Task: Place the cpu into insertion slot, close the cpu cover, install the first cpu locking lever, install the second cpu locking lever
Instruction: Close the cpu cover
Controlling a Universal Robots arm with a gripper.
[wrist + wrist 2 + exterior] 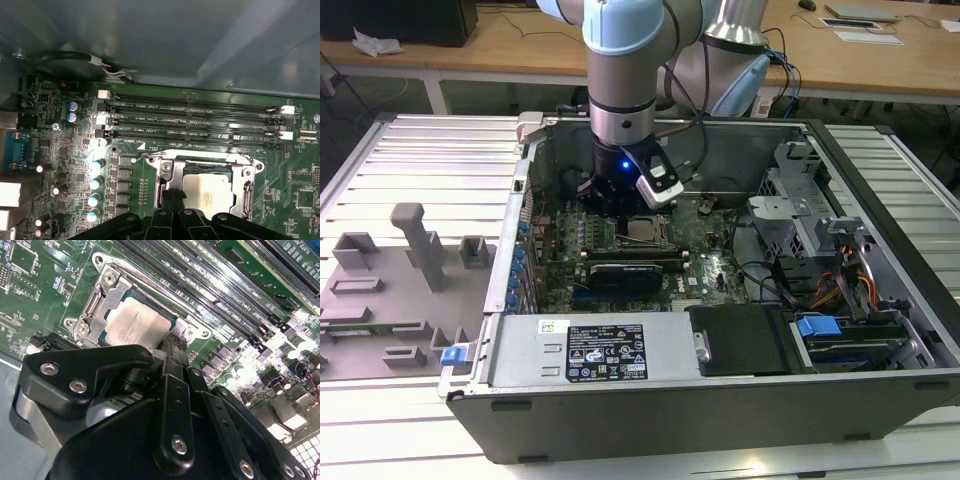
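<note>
The cpu (135,326) lies flat in the insertion slot (235,175), its silvery-beige top (209,194) showing through the window of the cpu cover (169,174). The silver cover (107,296) lies down around the chip. A thin metal locking lever (200,151) runs along the socket's side that faces the memory slots. My gripper (172,347) hangs low over one edge of the socket with its black fingers (172,199) together and nothing seen between them. In the exterior view the gripper (618,212) is deep inside the open computer case, just beside the socket (645,232).
Long black memory slots (195,120) run beside the socket. A black heatsinked card (625,272) lies across the green motherboard (710,265). The case walls (740,150), the power supply (605,350) and drive cages (830,250) hem in the board. A grey fixture tray (390,290) lies at the exterior view's left.
</note>
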